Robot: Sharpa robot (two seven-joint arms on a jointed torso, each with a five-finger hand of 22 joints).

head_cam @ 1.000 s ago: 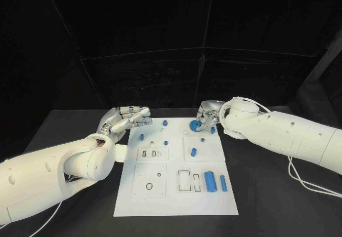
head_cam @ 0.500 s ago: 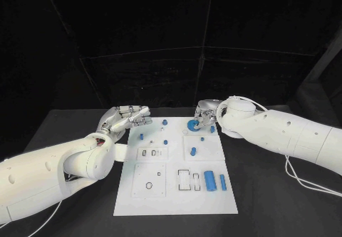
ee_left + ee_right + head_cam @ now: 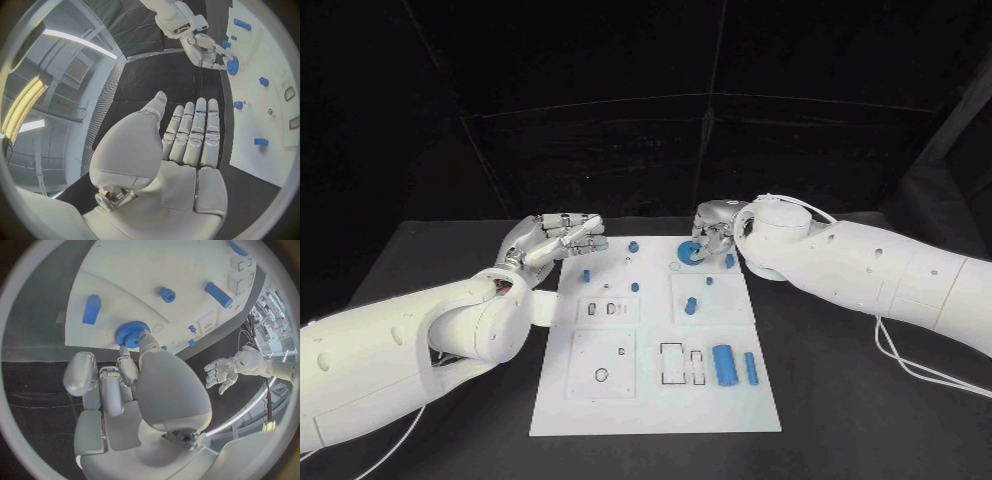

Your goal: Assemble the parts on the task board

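Right hand (image 3: 708, 238) crept further over blue gear (image 3: 689, 253), seemingly touching

left arm (image 3: 401, 350): showing a smooth white rounded shell, a thin white cable trailing beneath it
right arm (image 3: 877, 275): wearing a white casing dotted with small dark screw holes, white cables looping alongside
left hand (image 3: 187, 145): gleaming silver, segmented fingers
right hand (image 3: 125, 385): gleaming silver, rounded palm cover
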